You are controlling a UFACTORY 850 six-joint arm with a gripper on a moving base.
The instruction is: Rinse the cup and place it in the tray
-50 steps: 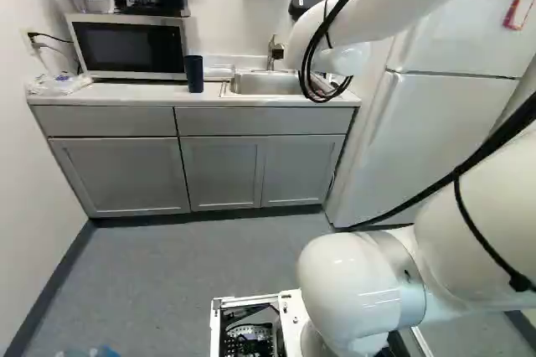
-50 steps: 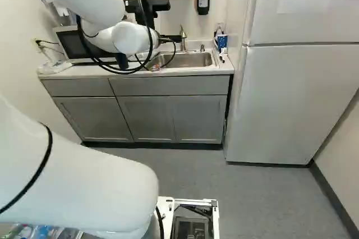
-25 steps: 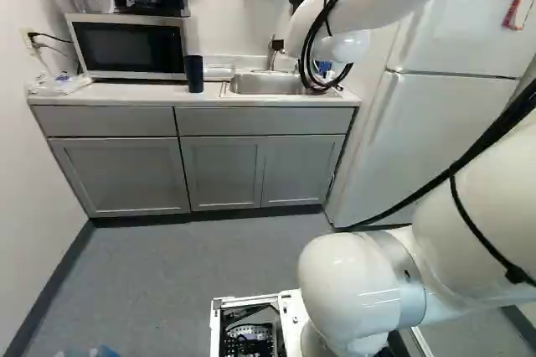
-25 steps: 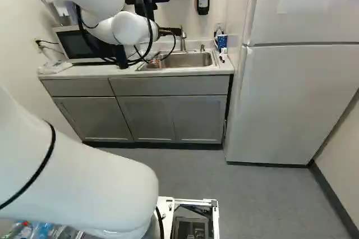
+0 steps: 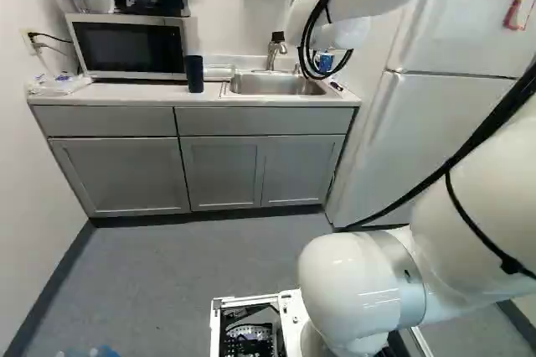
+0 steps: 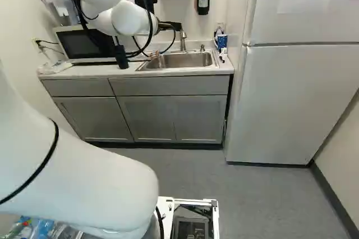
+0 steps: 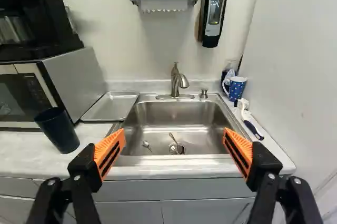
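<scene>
Pale counter (image 7: pixel 23 153) under the far wall (image 7: pixel 142 50), gripper (image 7: pixel 174 148) facing the sink (image 7: pixel 179 111), fingers wide apart; dark cup (image 7: pixel 59 132), probably the target, upright to its left.

My arm (image 6: pixel 78 166) shifts against its lowest joint. In both base views my wrist (image 5: pixel 342 34) now sits higher than before, and my gripper (image 6: pixel 156 55) with it. In the left base view the blue mug (image 5: pixel 325 61), hidden at first, comes into sight, while the soap dispenser gets covered. In the right one, more of the dark cup (image 6: pixel 121 58) and microwave (image 6: pixel 76 44) shows.
</scene>
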